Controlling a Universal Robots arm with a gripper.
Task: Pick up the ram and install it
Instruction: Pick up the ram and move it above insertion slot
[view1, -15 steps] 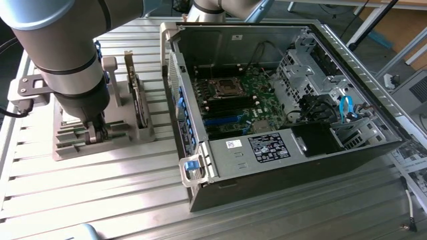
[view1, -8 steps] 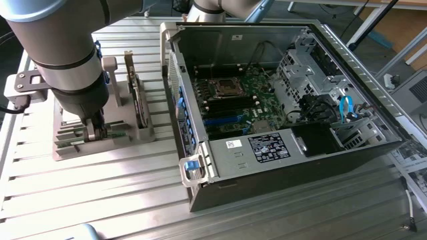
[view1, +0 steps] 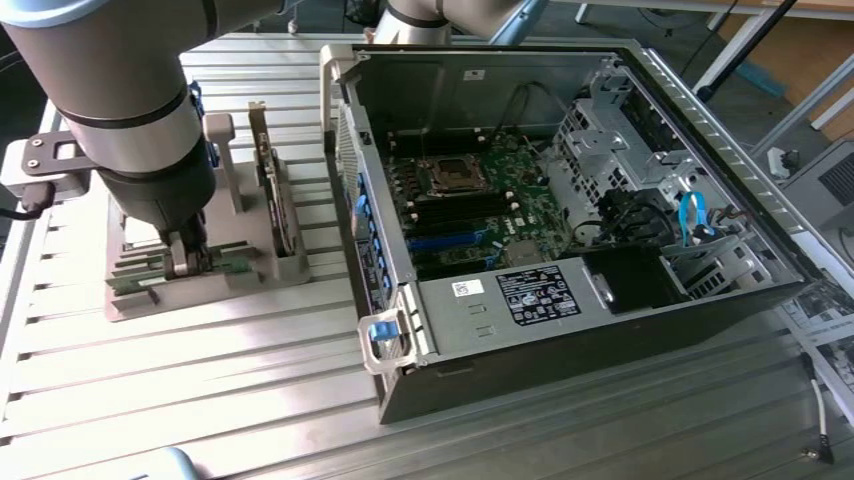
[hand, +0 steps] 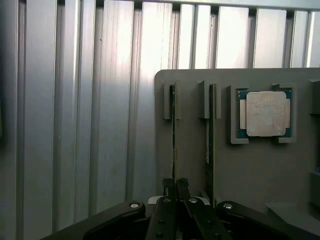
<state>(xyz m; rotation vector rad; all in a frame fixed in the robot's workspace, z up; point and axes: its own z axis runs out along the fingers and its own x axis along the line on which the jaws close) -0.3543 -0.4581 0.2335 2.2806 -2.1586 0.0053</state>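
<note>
Slatted table (view1: 200, 380); ram (hand: 173, 140) between jaws

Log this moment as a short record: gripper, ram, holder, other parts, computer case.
gripper: down at the holder, fingers shut on the edge of the ram
ram: standing on edge in a holder slot
holder: grey, lying on the ribbed metal table
other parts: processor chip flat in its own recess; second board on edge in the next slot
computer case: open, on the exterior view's right, motherboard exposed
</note>
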